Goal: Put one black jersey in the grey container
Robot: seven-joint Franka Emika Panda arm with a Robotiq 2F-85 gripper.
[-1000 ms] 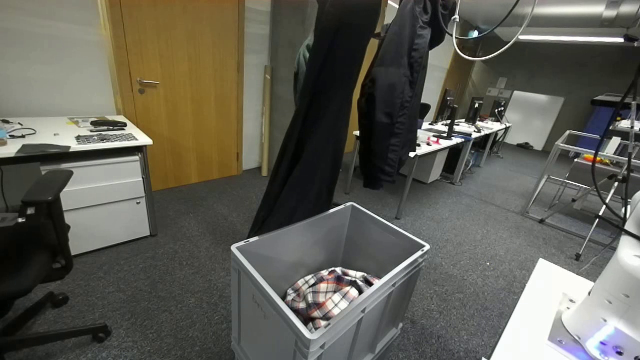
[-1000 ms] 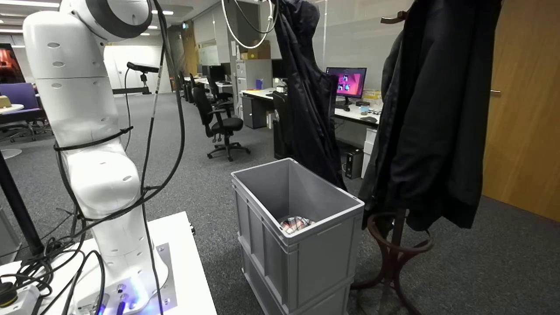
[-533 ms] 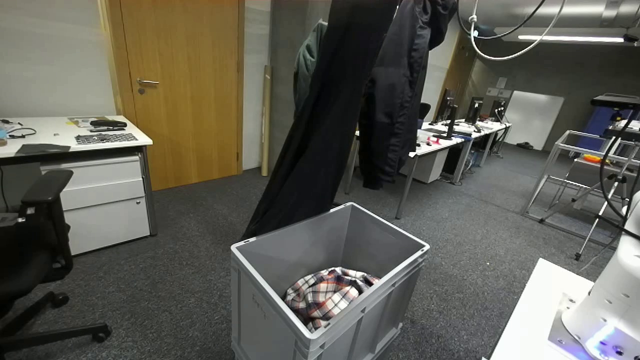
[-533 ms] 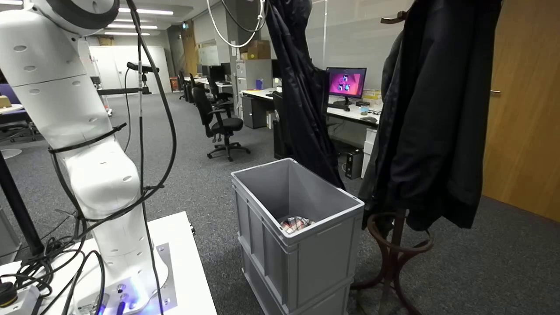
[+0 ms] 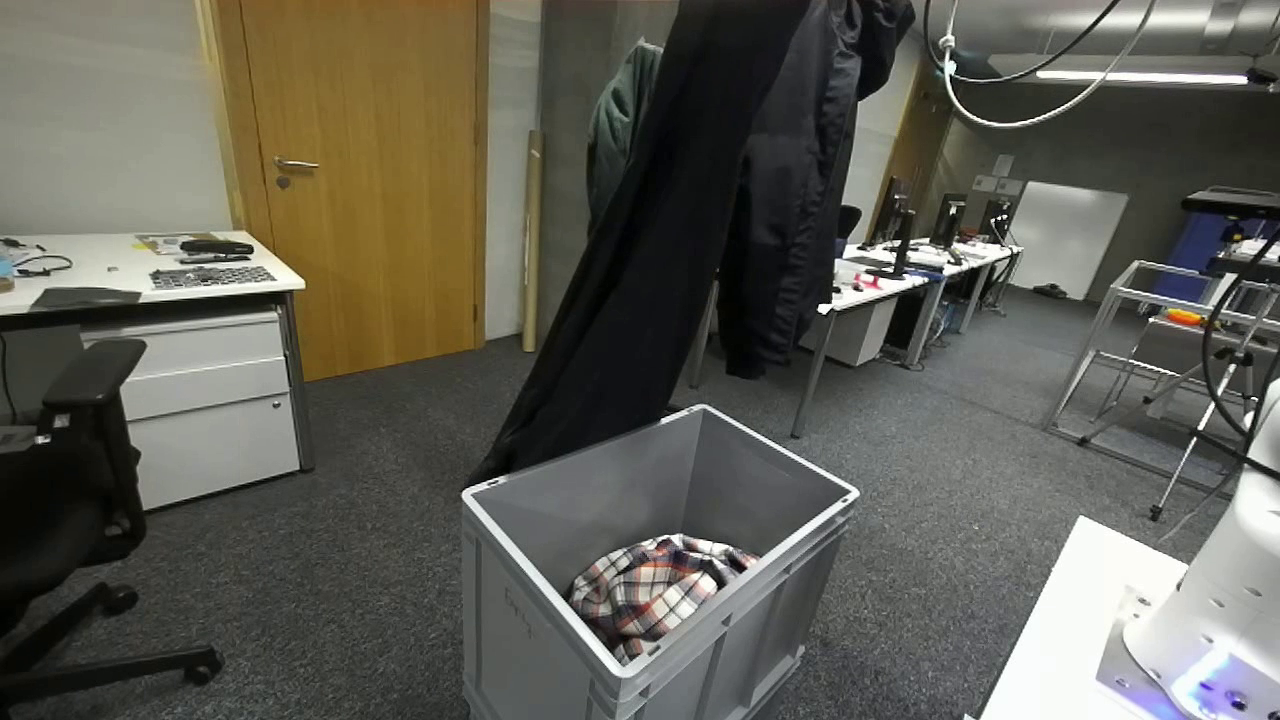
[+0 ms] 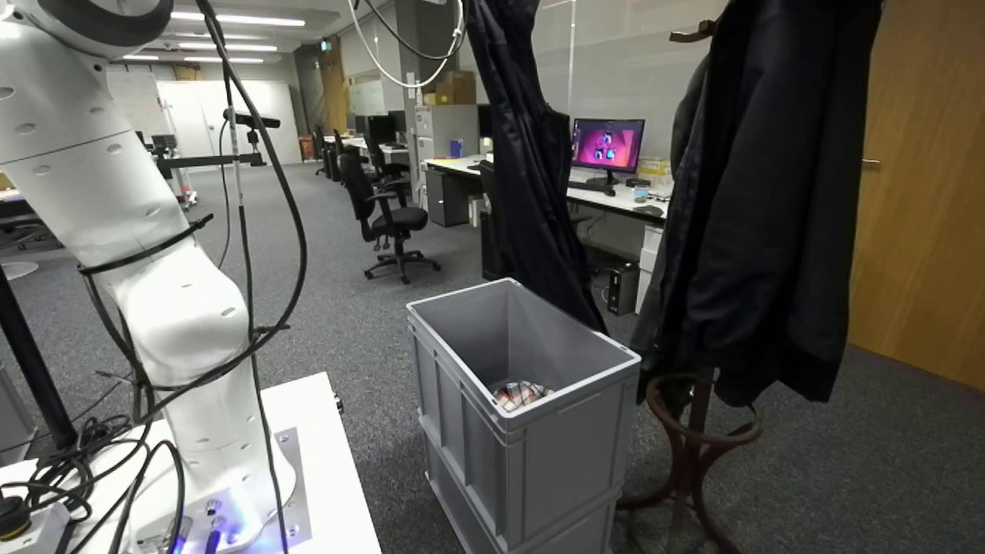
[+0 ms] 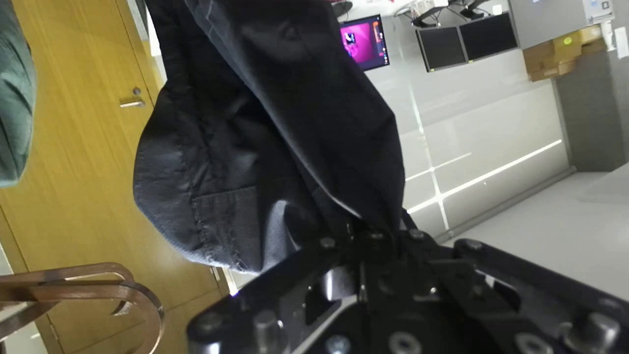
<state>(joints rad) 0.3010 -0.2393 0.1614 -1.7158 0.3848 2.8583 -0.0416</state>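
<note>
The black jersey [image 5: 650,250] hangs long and limp in both exterior views [image 6: 531,154]. It comes down slanting from above the picture. Its lower part hangs outside the grey container [image 5: 540,610], behind its far wall, and its bottom end is partly hidden. The container also shows in an exterior view [image 6: 569,454]. In the wrist view my gripper [image 7: 366,236] is shut on bunched fabric of the jersey [image 7: 339,132]. The fingertips are largely covered by cloth and shadow. The gripper itself is above both exterior views.
A plaid shirt [image 5: 650,590] lies inside the container. A wooden coat stand [image 6: 696,438] holds a dark coat [image 6: 769,192] and a green jacket [image 5: 615,130]; its hooks [image 7: 98,295] show near my gripper. My arm [image 6: 115,192] stands on a white table [image 6: 338,477]. A cable loop hangs above.
The arm has leaned back, and the jersey's upper part has moved with it toward the robot's side, away from the coat stand. Its lower end has shifted slightly. The container and hanging coats are still.
</note>
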